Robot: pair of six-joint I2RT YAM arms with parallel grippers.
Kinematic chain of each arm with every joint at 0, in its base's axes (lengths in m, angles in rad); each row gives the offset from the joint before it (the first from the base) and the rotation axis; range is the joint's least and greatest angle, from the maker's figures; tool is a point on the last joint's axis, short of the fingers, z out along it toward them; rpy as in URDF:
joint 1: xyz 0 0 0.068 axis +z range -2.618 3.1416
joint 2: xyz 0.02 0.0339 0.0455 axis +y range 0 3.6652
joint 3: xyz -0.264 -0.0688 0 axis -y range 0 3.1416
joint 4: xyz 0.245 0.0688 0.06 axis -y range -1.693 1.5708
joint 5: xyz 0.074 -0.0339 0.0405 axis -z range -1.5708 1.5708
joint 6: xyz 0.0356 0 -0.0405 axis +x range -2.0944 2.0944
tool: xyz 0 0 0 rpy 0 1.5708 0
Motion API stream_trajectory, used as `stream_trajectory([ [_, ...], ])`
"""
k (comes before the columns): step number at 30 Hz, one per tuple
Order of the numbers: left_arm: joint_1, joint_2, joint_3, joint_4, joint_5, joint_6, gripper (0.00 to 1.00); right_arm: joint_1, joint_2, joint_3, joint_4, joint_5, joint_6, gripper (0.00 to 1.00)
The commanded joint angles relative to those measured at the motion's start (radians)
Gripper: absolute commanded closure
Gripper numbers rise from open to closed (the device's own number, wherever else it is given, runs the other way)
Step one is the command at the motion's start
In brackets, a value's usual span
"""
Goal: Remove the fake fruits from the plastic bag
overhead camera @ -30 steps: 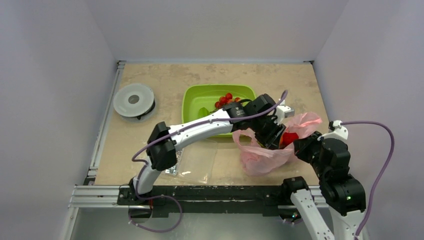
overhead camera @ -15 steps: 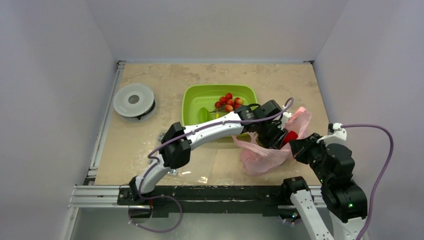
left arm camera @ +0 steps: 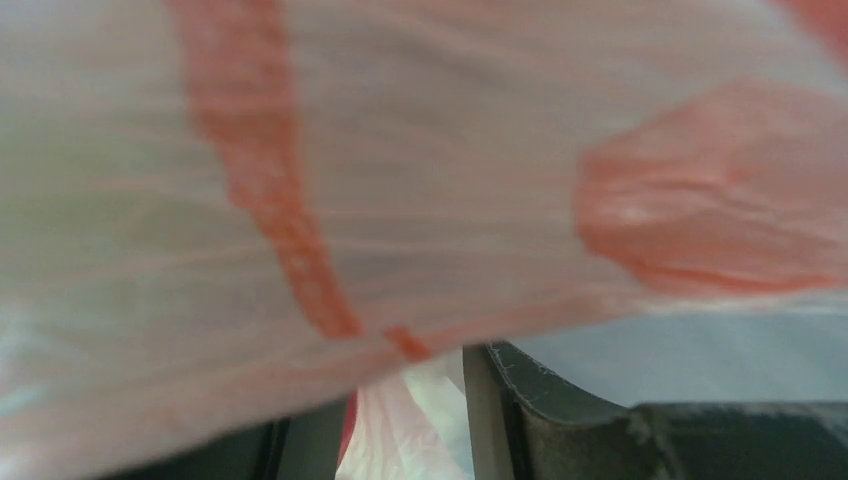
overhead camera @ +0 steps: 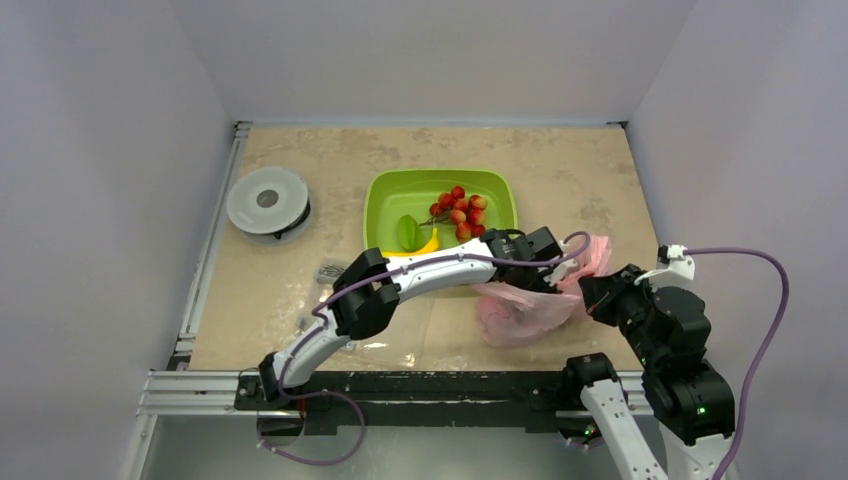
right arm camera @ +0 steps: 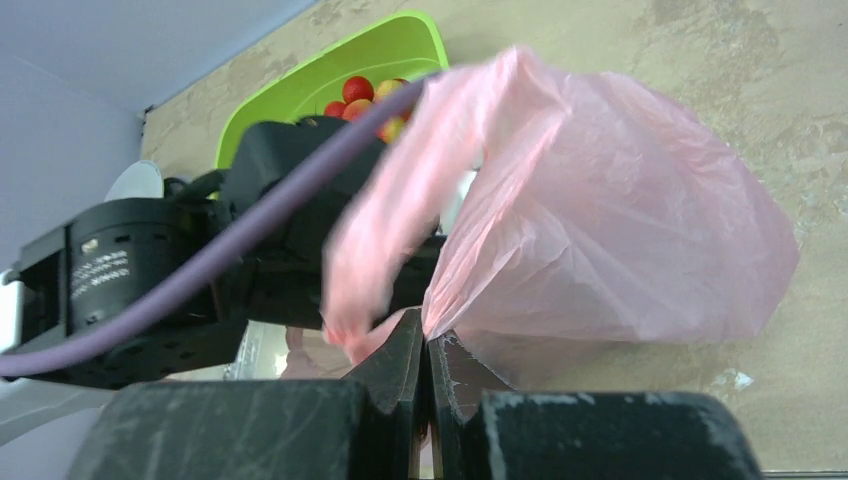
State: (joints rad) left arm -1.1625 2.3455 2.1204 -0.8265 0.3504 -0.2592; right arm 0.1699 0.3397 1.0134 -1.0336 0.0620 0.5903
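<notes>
Overhead view, wrist views close on bag [overhead camera: 525, 312]

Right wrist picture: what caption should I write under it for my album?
Right pincer pinching the pink plastic bag at its edge, left arm beside it, green tray behind.

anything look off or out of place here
Nothing spilled or broken. The plastic bag lies crumpled beside the green tray, pinched by the right hand; its film blankets the left wrist view, hiding most of the left hand.

Lens is covered by blurred pink plastic bag [left arm camera: 420, 200], held v. close; red-orange blob [left arm camera: 710, 190] is seen thru film at rt; dark finger [left arm camera: 560, 425] is seen btm rt.
</notes>
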Motion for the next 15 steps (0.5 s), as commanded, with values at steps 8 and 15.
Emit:
stream_trajectory([
  [8, -0.038, -0.037, -0.102, 0.013, -0.183, 0.081, 0.35, -0.001, 0.019, 0.017, 0.031, 0.013, -0.007, 1.00],
  [15, -0.048, -0.006, -0.120, 0.060, -0.209, 0.065, 0.32, -0.001, 0.018, 0.023, 0.022, 0.018, -0.005, 1.00],
])
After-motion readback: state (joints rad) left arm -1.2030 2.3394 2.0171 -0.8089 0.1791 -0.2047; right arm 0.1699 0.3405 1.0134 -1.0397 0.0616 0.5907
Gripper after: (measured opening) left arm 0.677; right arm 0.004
